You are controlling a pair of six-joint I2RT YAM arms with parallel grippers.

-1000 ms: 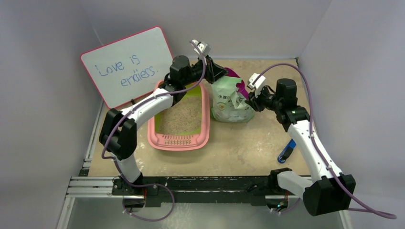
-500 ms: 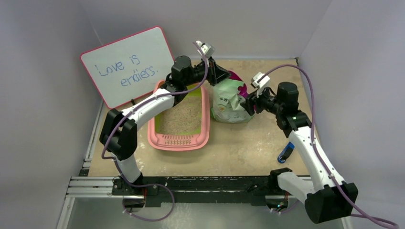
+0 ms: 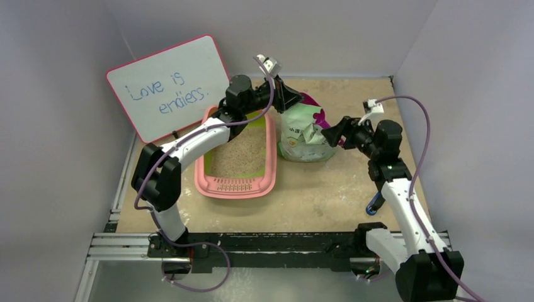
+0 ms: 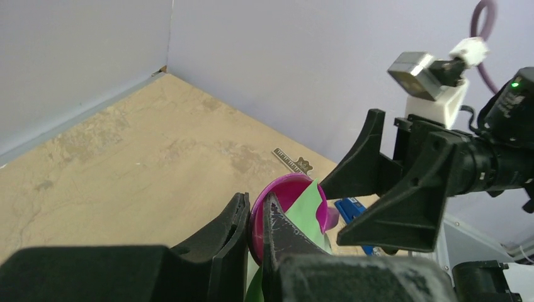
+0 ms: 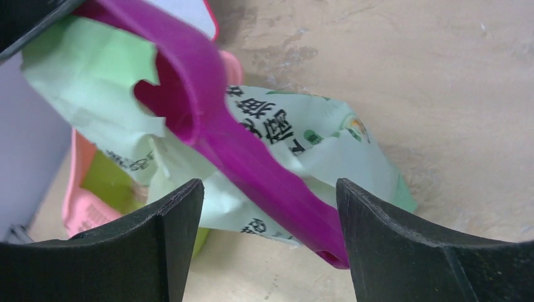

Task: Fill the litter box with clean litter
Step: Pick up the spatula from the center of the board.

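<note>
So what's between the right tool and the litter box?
The pale green litter bag, a magenta scoop sticking out of it, clearest in the top view. The right tool is open.

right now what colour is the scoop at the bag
Magenta; the scoop shows best in the right wrist view.

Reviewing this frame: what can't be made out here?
Top view: litter bag contents, under its crumpled top.
All views: scoop bowl's contents, covered by bag paper and left pincer.
Top view: litter box far end, behind left arm.
Top view: blue object, partly behind right arm.
</note>
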